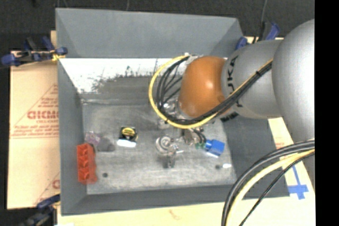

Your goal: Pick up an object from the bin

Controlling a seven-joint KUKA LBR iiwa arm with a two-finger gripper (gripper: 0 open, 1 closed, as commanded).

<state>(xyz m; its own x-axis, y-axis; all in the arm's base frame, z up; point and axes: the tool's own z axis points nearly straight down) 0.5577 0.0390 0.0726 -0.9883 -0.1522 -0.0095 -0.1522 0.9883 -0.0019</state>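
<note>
- The grey metal bin sits with its sloped walls open to me, and the arm comes in from the right under a rounded orange cover ringed with black and yellow cables.
- Below that cover the metal gripper hangs low over the bare middle of the bin floor; I cannot tell whether it is open or closed, and I see nothing in it.
- Just to its right lies a small blue plastic piece with a bit of green beside it.
- To its left, a little apart, sit a small round yellow-and-black thing and a white sliver.
- Further left is a pale translucent scrap.
- A red plastic block lies in the front left corner.
</note>
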